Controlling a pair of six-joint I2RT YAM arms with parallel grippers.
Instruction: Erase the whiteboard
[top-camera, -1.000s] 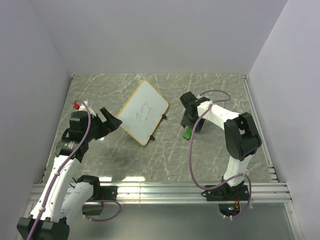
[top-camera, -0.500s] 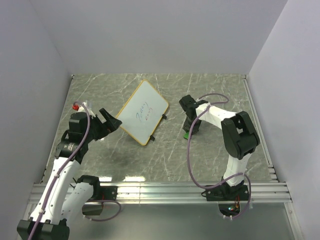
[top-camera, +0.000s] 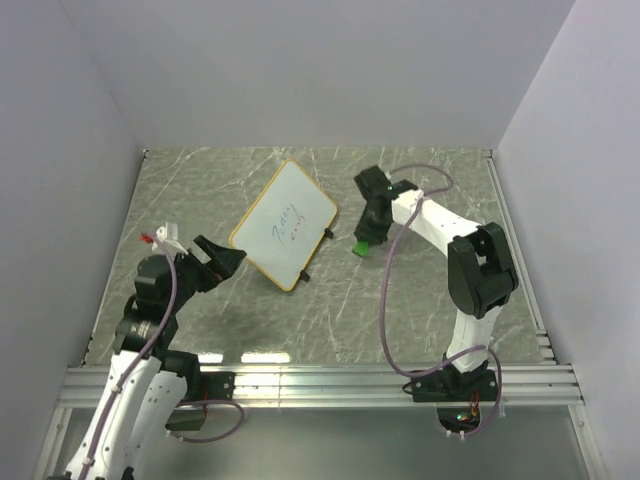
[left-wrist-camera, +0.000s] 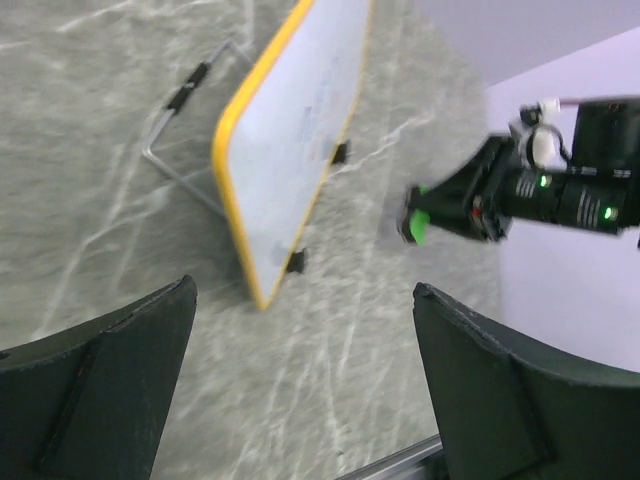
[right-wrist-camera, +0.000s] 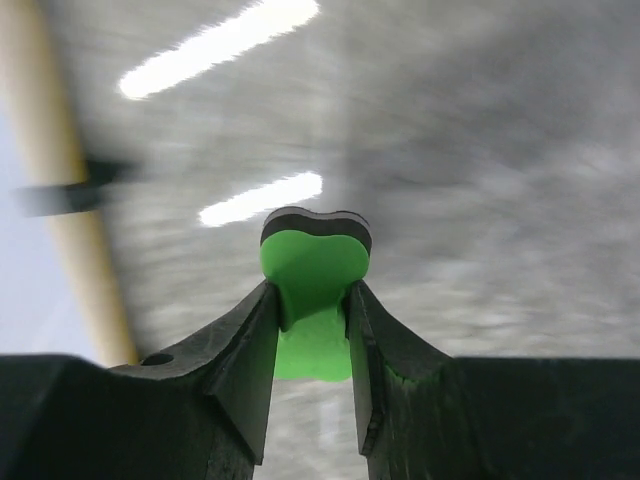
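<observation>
Swung leftward since a second ago, the right gripper (top-camera: 366, 238) pinches the green eraser (top-camera: 362, 246) just right of the propped whiteboard (top-camera: 285, 222), whose long axis runs near-left to far-right; the left gripper (top-camera: 222, 253) gapes empty by its near-left edge.

Eraser (top-camera: 362, 245) right of whiteboard (top-camera: 285, 225); left tool (top-camera: 222, 254) at its left.

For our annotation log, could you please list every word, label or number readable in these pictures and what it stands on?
Small white rectangular whiteboard with orange-tan rim: two lines of faint handwriting, one blue and one red, too small to read.
No other text, label or number can be seen.
</observation>
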